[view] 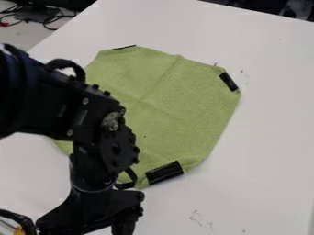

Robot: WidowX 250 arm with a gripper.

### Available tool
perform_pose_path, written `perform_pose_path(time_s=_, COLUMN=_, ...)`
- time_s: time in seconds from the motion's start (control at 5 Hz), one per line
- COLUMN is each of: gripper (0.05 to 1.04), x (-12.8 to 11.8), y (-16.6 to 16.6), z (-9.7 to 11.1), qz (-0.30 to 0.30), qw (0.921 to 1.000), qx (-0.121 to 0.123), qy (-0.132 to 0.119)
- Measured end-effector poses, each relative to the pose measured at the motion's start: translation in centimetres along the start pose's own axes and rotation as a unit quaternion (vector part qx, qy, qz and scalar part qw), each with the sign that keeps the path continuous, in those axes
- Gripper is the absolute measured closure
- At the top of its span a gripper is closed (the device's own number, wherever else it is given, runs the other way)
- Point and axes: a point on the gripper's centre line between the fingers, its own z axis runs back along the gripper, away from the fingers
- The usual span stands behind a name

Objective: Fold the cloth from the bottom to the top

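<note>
1. Locate the green cloth (190, 105): it lies spread on the white table (264, 160), directly on the surface and not in a container. You can see 3 black corner patches; the arm (92, 110) covers the cloth's left part.
2. Check the gripper (89, 220). It is at the view's bottom edge, below and left of the lower black patch (164, 172). You cannot tell whether it is open or closed.
3. The step in hand is judged to be the grasp of the bottom edge. Approach low, beside the lower patch, and pinch 1 layer without pressing hard into the table.
4. Lift slightly, then carry the edge towards the top. A low drag could slide or bunch the whole cloth.
</note>
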Motion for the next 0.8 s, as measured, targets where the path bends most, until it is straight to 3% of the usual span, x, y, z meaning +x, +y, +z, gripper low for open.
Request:
perform_pose_path(time_s=0.4, gripper=0.085, x=0.5, y=-0.2, z=0.2, qz=0.034, qw=0.9994, qx=-0.004, qy=-0.002)
perform_pose_path(time_s=0.6, gripper=0.085, x=1.9, y=-0.6, z=0.7, qz=0.094, qw=0.9946, qx=-0.046, qy=0.000)
perform_pose_path(time_s=0.8, gripper=0.085, x=4.2, y=-1.4, z=1.6, qz=0.183, qw=0.9792, qx=-0.087, qy=-0.009)
